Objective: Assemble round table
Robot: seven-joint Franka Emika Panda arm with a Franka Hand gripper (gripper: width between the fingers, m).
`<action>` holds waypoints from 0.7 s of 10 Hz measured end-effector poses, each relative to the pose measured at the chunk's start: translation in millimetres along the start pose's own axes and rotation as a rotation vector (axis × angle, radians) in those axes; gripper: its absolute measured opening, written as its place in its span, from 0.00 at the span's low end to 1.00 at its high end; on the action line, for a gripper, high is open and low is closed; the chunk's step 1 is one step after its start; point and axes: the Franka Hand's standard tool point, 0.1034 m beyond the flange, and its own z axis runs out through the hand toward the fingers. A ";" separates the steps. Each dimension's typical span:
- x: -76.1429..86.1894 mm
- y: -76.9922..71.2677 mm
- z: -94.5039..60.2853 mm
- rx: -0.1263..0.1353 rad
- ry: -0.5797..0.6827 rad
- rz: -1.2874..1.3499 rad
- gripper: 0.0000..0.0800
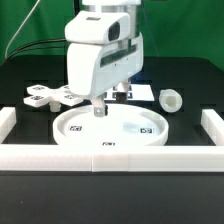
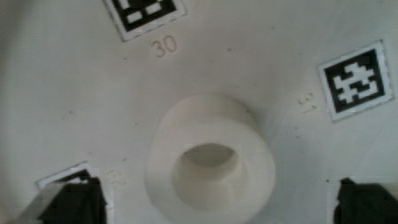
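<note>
The large rimmed disc top (image 1: 135, 133) lies flat at the front middle of the table and fills the wrist view (image 2: 231, 70), tags facing up. A raised white stub with a hole (image 2: 214, 152) stands on the disc. My gripper (image 1: 98, 109) (image 2: 221, 205) hangs low over the disc with its dark fingertips (image 2: 71, 203) wide apart, one on each side of the stub and clear of it; it is open and empty. The short cylinder leg (image 1: 170, 99) lies to the exterior view's right of the disc. The cross-shaped base (image 1: 46, 97) lies at the left.
The white blocky border rail runs along the front (image 1: 110, 156), with ends at the left (image 1: 8, 120) and right (image 1: 212, 124). The marker board (image 1: 128, 92) lies behind the disc, mostly hidden by my arm. The table surface is black.
</note>
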 end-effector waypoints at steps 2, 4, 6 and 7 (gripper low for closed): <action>-0.6 -1.2 11.8 0.018 -0.006 0.001 0.81; 0.0 -1.4 19.7 0.027 -0.009 0.004 0.81; -0.4 -1.5 20.1 0.028 -0.009 0.003 0.81; -0.8 -1.3 20.1 0.028 -0.009 0.001 0.81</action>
